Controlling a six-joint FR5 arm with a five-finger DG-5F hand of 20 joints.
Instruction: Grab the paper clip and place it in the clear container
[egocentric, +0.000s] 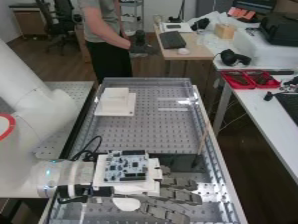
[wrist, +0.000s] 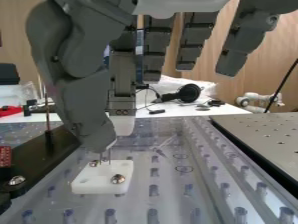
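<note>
At the near end of the bench in the high view is the hand (egocentric: 178, 195), reaching from the left with a circuit board on its back. In the wrist view the hand (wrist: 81, 102) is low over a small white block (wrist: 93, 181) on the clear bench surface. Thin metal wire, apparently the paper clip (wrist: 109, 155), stands at the block's back edge, right under the hand. The wire's upper end is hidden behind the hand, so whether it is held cannot be told. A round metal screw sits in the block's top.
A white stepped block (egocentric: 115, 103) lies at the bench's far end. Beside the hand, a dark box (egocentric: 178, 161) has a thin stick leaning up from it. Raised clear walls edge the bench. Red trays (egocentric: 249, 80) are on the side table at the right.
</note>
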